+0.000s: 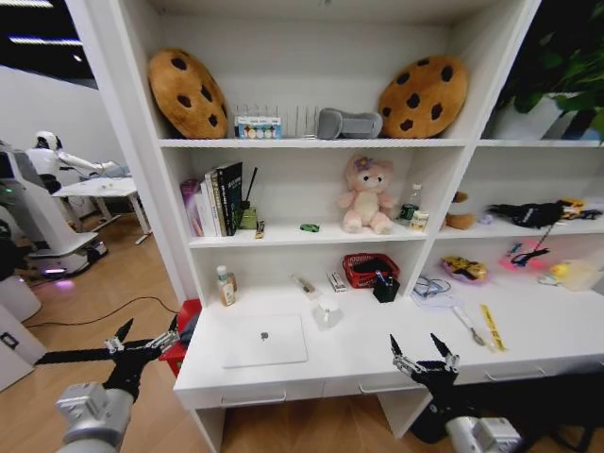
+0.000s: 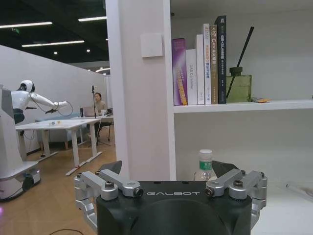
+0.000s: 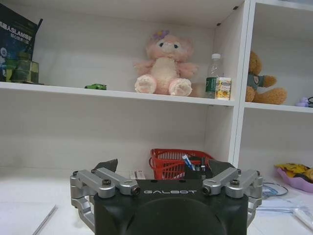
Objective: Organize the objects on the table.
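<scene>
**Silver laptop lies shut between two spread pincers**

Silver is the laptop (image 1: 265, 341), closed flat on the long white desk (image 1: 528, 332), low and left of centre in our head view. We see the left gripper (image 1: 146, 337) at the lower left of that frame, off the desk's left end and apart from the laptop, its fingers spread wide and holding nothing. The right gripper (image 1: 422, 351) sits at the lower middle-right, over the desk's front edge and to the right of the laptop, likewise released with its fingers splayed.

Behind the laptop, toward the middle of the frame, we find a white mug (image 1: 327, 311), and further right a red basket (image 1: 369, 270) with a black pen holder (image 1: 385, 288) just beside it. In the right wrist view the red basket (image 3: 177, 163) shows beyond the gripper body, and a tiny green toy car (image 3: 96, 86) rests on the shelf above, near a pink plush bear (image 3: 164, 66). In the left wrist view a capped bottle (image 2: 205, 163) stands between the parted fingers, farther off on the desk.
</scene>
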You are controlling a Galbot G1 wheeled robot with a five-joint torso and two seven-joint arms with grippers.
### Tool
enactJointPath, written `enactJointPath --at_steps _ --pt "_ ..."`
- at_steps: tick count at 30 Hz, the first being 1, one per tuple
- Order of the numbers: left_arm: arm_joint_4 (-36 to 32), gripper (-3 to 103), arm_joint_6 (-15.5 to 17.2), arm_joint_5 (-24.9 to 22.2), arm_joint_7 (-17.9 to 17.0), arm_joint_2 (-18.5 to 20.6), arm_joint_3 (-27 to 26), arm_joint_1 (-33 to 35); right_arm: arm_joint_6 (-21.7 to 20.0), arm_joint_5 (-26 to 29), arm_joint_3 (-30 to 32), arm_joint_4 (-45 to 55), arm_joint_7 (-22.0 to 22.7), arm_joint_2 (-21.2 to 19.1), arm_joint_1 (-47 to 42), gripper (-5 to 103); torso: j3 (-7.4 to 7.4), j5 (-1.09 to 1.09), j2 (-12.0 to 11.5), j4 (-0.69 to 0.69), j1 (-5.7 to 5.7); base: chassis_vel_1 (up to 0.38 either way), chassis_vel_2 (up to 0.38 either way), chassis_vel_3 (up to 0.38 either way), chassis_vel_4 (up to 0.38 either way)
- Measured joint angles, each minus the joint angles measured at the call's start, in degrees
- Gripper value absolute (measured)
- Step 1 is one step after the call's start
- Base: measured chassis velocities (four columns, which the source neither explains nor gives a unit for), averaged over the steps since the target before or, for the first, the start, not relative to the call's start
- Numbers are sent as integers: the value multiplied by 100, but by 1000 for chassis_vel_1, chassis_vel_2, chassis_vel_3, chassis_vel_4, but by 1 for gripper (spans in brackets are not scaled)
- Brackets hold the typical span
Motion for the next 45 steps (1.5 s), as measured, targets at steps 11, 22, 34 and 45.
enactJointPath --at_steps 11,22,34,45 --pt "-1 100 0 0 3 0 0 0 0 0 1 0 0 0 -1 100 0 1 2 -1 -3 200 -195 -210 207" --pt "0 100 0 0 4 0 0 0 0 0 1 0 0 0 0 100 0 -5 -1 0 0 105 -214 -109 220" --pt "0 100 0 0 8 0 1 -1 0 0 1 0 0 0 0 100 1 -3 -1 -1 3 32 -124 -64 143" --pt "1 100 0 0 7 0 0 0 0 0 1 0 0 0 1 100 1 0 -1 0 2 -13 39 16 -38"
